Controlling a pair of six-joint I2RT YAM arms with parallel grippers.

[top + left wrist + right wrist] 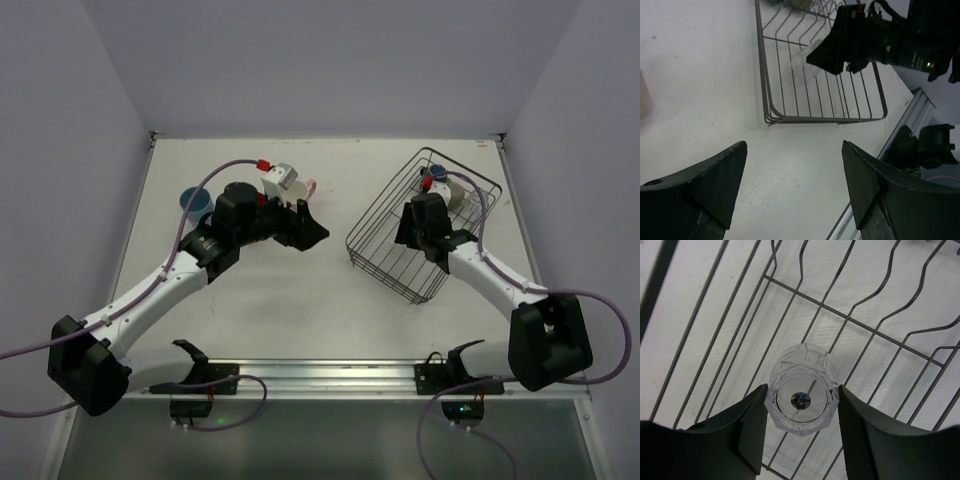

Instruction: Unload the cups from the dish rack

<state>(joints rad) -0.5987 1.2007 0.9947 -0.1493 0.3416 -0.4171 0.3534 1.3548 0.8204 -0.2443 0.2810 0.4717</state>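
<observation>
- The right gripper (801, 396) is clamping a clear glass (802, 390); both fingers are pressing on its sides, and the wrist view is looking down on its upturned base.
- The glass is sitting inside the rack (825, 120), over the wire floor and near the middle of the basket.
- The left gripper (794, 150) is hanging over bare table (300, 300) with its fingers wide apart and nothing between them, well away from the rack.
- A mug (460, 192) and a dark cup (437, 176) are waiting at the rack's far end, beyond the right gripper.
- A blue cup (194, 201) is standing out on the table to the left, beside the left arm.
- Handling, as I am judging it: the glass is looking small and light, so weight is posing no problem. It is rigid and will not give under the fingers.
- Its smooth, faceted wall is likely making it slippery, and glass is brittle. A firm but not crushing squeeze is what it is calling for.
- The hold across the body, on opposite walls, is looking sound. Gripping just the rim would be risking a slip or a chip.
- The main hazard is lying in the wires. Lifting straight up is the safest way, so the rim is not snagging on the raised bends and twisting out of the grip.
- Setting it down gently, upright on the table, is going to matter too.
</observation>
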